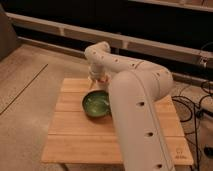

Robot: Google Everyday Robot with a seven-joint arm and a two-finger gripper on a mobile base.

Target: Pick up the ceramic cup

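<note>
one green bowl [96, 104], one wooden table [80, 135], one claw [96, 80] behind the bowl.

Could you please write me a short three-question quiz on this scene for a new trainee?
1. True or false: the green bowl sits on the wooden table.
2. Where is the gripper? A) at the table's far edge, beyond the bowl B) at the table's near edge C) over the floor
3. Fill in: the thing blocking the table's right part from view is the robot's ___.

Key: 1 true; 2 A; 3 arm.
</note>
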